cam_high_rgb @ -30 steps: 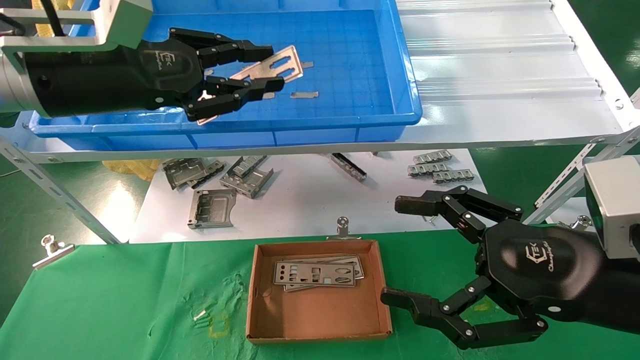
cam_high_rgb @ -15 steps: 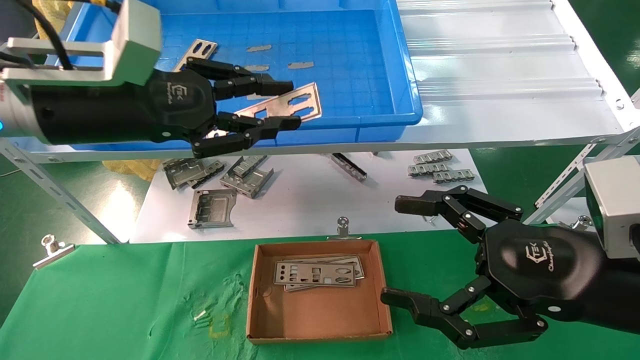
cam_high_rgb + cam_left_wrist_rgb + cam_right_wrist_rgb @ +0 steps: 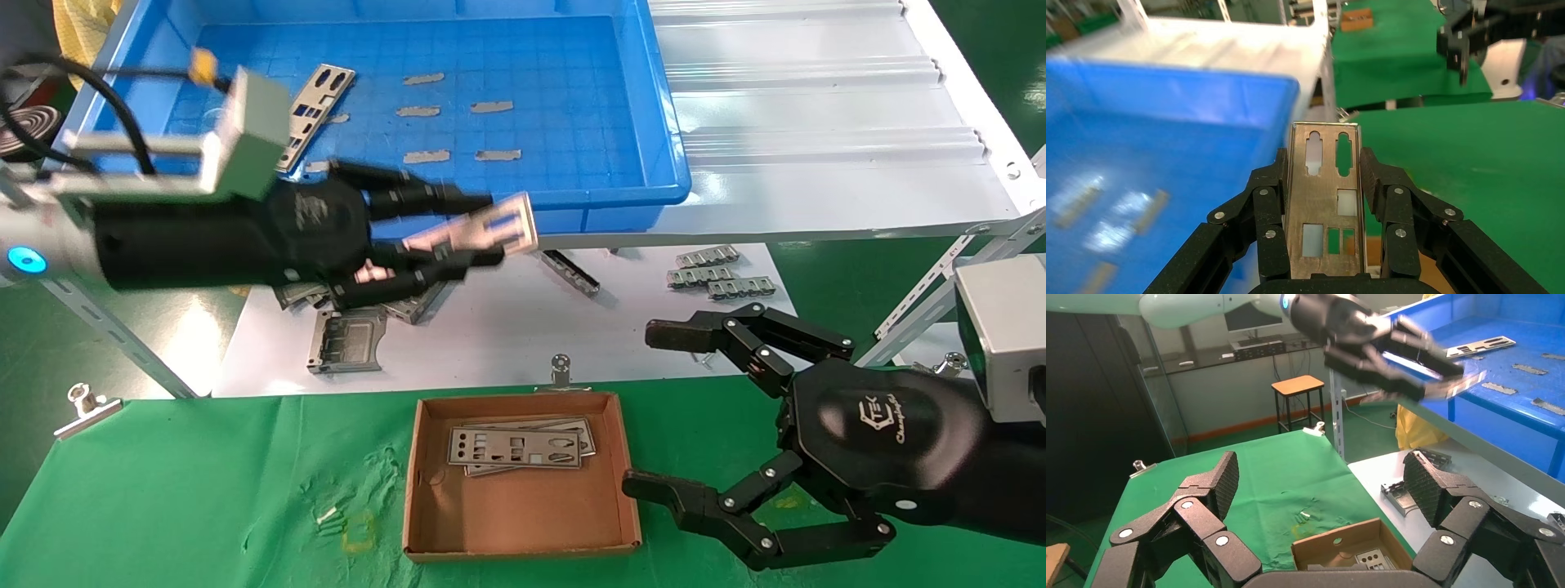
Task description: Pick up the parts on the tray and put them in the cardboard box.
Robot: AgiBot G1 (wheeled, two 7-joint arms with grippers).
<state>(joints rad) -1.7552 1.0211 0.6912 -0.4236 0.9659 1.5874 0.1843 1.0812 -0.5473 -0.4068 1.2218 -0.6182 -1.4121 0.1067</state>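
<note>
— Head view: where's my left gripper [image 3: 478, 237]?
— Above the front rim of the large bright-blue plastic tray [image 3: 572, 208], clenched on a thin silver-grey punched metal plate [image 3: 482, 235].
— Other plates?
— One [image 3: 315, 106] lies in the tray; several [image 3: 519, 445] lie in the small brown cardboard box [image 3: 523, 547].
— My right gripper [image 3: 654, 408]?
— Beside the box, fingers spread wide, grasping nothing.

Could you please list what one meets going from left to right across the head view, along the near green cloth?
Binder clip → cardboard box holding parts → right gripper, open and idle.
</note>
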